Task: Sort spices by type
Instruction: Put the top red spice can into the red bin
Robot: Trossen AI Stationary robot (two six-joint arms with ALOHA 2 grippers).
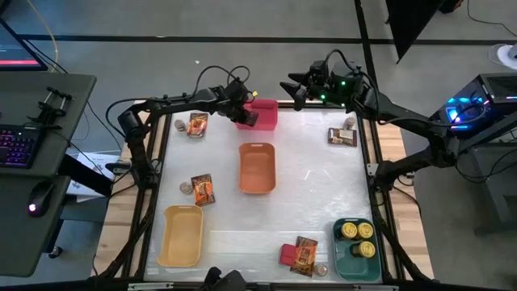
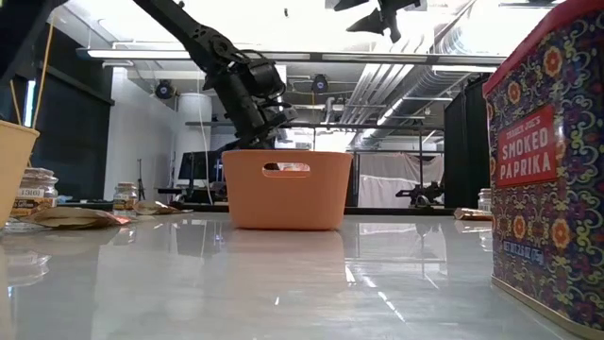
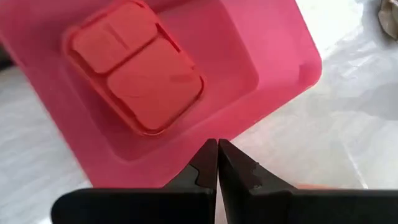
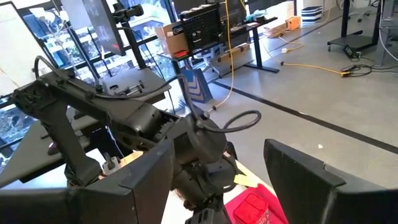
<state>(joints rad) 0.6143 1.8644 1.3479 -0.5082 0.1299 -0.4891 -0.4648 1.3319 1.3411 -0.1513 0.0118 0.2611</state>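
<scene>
**A:** What is closest to the front of the counter [image 1: 323, 186]?

**B:** A tall printed paprika tin [image 2: 545, 175] stands nearest, beside a flat printed packet [image 1: 304, 255]. To their right a green bin [image 1: 356, 250] holds three round yellow-topped tins [image 1: 357, 231]. To the left is an empty yellow bin [image 1: 181, 236]. Another packet [image 1: 203, 189] lies a little farther back, then an orange bin [image 1: 257, 167] sits in the middle of the glossy white counter.

**A:** And the arms?

**B:** Both are at the far edge. The left pincer [image 1: 242, 109] hovers over a pink bin [image 1: 260, 115], its two dark fingers [image 3: 205, 165] pressed together with nothing between them. The right pincer [image 1: 300, 86] hangs just beyond the far edge, fingers spread and empty.

**A:** Where is the spice it is dealing with?

**B:** A red-lidded tin stands upright inside the pink bin, directly below the left pincer. In the wrist view it is just ahead of the fingertips and apart from them. Its top is a rounded rectangle with a flip lid, smooth matte plastic, its long side running diagonally across the bin.

**A:** What should come next?

**B:** My judgement is that this tin is already placed, so another spice is due. The nearest one to the left arm is a packet [image 1: 197, 124] with a small jar beside it, to its left along the far edge. A packet [image 1: 342, 136] and a jar [image 1: 350, 122] at the far right lie nearer the right arm.

**A:** How might a packet handle?

**B:** It looks thin and flat, so likely hard to pinch off the slick surface.
</scene>
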